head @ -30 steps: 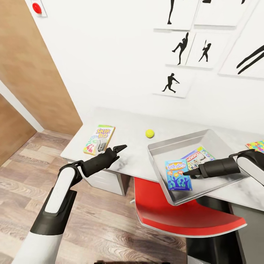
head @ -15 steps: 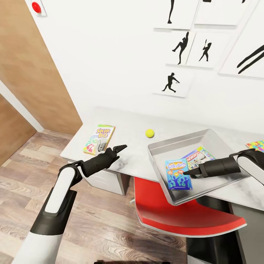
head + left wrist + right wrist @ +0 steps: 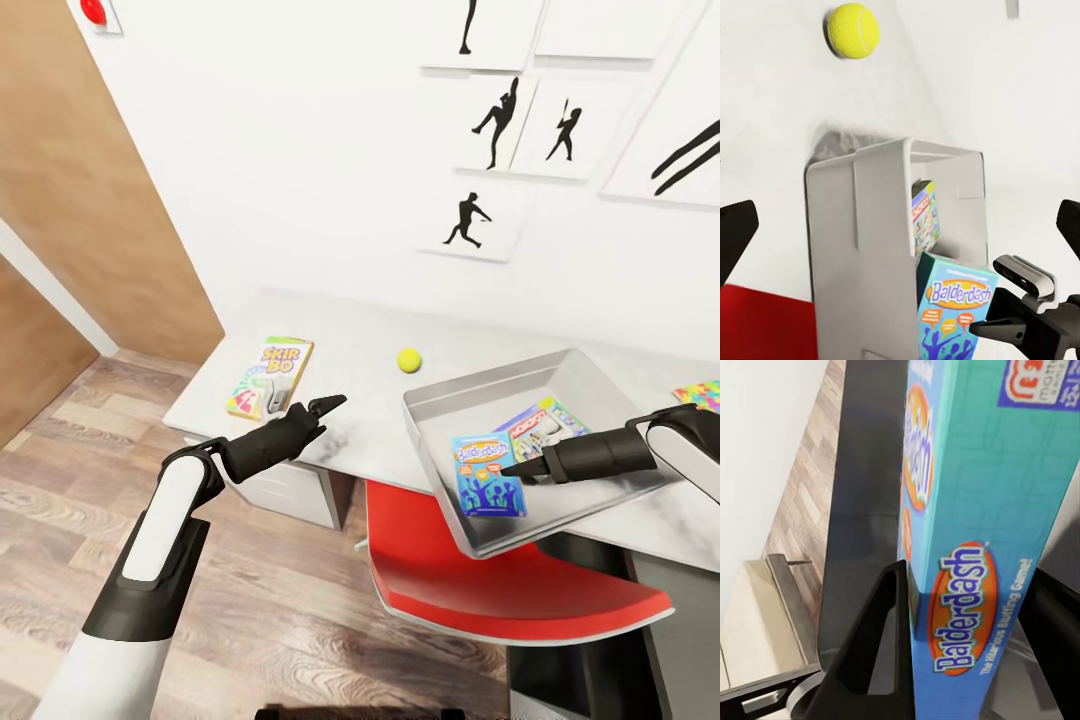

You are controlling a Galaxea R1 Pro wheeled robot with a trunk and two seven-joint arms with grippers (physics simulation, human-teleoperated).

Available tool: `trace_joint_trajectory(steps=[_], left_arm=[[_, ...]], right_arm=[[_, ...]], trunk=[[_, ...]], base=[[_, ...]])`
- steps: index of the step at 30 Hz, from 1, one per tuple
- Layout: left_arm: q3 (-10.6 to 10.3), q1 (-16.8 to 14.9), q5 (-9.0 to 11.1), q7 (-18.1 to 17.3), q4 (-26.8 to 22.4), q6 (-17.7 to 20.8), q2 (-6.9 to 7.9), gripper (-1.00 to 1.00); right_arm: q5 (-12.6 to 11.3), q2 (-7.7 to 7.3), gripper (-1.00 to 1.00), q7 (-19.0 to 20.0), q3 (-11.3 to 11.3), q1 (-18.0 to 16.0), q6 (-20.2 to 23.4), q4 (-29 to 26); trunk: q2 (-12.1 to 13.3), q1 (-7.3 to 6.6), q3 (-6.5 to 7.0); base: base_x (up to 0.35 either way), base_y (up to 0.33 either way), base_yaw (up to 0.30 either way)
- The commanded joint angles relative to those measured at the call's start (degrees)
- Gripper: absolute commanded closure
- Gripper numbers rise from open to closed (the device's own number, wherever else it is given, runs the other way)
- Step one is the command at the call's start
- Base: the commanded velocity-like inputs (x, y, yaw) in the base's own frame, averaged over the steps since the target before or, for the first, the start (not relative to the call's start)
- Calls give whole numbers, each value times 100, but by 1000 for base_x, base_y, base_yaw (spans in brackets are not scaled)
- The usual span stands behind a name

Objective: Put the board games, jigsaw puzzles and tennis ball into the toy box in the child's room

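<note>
The table [image 3: 360,425] has a pale, faintly marbled top set against the white wall. Four things lie directly on it — the Skip-Bo game [image 3: 270,377] flat near its left end, the tennis ball [image 3: 408,360] alone near the middle, the grey toy box [image 3: 610,495] to the right with one corner past the front edge, and a jigsaw puzzle [image 3: 703,394] at the far right.

Head camera looks down over the table [image 3: 350,350]; wrist cameras (close) share the toy box [image 3: 855,247].
</note>
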Motion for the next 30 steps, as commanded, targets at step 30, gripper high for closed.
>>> trace_joint_trajectory(steps=[30], left_arm=[[5, -4, 62, 58, -6, 16, -2, -100]], right_arm=[[26, -11, 100, 33, 7, -14, 9, 2]], trunk=[[-11, 3, -224]], base=[[0, 0, 0]])
